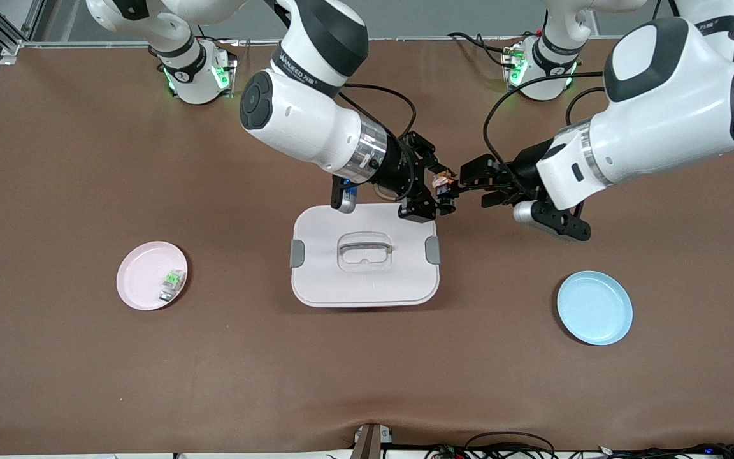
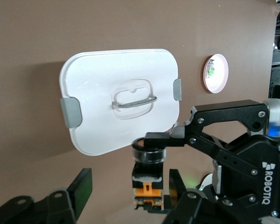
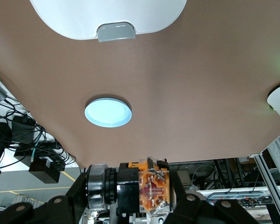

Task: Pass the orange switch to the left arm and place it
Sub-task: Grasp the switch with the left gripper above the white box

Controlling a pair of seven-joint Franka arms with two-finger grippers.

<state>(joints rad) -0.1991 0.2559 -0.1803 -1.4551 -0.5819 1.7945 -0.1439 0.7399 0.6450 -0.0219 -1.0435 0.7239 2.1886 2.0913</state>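
The orange switch (image 1: 445, 182) hangs in the air just past the corner of the white box (image 1: 364, 280) that lies toward the left arm's end and the arms' bases. My right gripper (image 1: 437, 191) is shut on its silver ring end and orange end, seen close in the right wrist view as the orange switch (image 3: 149, 186). My left gripper (image 1: 464, 183) meets it from the left arm's end. In the left wrist view its fingers (image 2: 81, 191) stand either side of the switch (image 2: 148, 186), open, one pad close to it and a gap at the other.
A blue plate (image 1: 594, 308) lies toward the left arm's end of the table. A pink plate (image 1: 144, 275) with a small green-and-grey component (image 1: 172, 282) lies toward the right arm's end. The box's lid (image 2: 107, 93) has grey side latches.
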